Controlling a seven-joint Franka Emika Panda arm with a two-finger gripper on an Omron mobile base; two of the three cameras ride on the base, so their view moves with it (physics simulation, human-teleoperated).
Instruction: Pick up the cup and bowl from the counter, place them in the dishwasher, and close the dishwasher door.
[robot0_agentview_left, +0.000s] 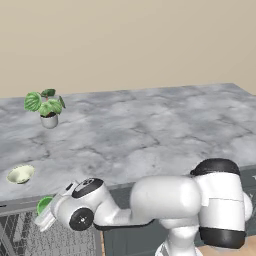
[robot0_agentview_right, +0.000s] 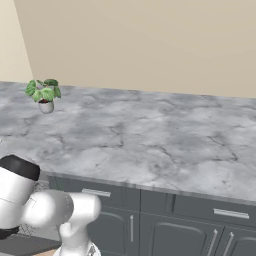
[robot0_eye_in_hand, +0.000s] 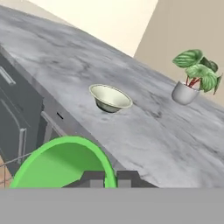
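Apparently the tool (robot0_eye_in_hand: 105, 178) is clamped on the cup (robot0_eye_in_hand: 61, 162): in the hand view the green rim sits right against the two dark fingertips, and in the left base view the cup (robot0_agentview_left: 44, 204) shows as a green edge at the end of the arm, low, just past the front edge of the desk (robot0_agentview_left: 150, 135) and above the grey wire rack of the dishwasher (robot0_agentview_left: 30, 235). So the cup is off the desk but not yet set in the rack. The bowl (robot0_agentview_left: 20, 174) sits on the desk near its front edge, well apart from the potted plant (robot0_agentview_left: 46, 107). Left to do, by this judgement: releasing the cup, fetching the bowl, shutting the dishwasher door.
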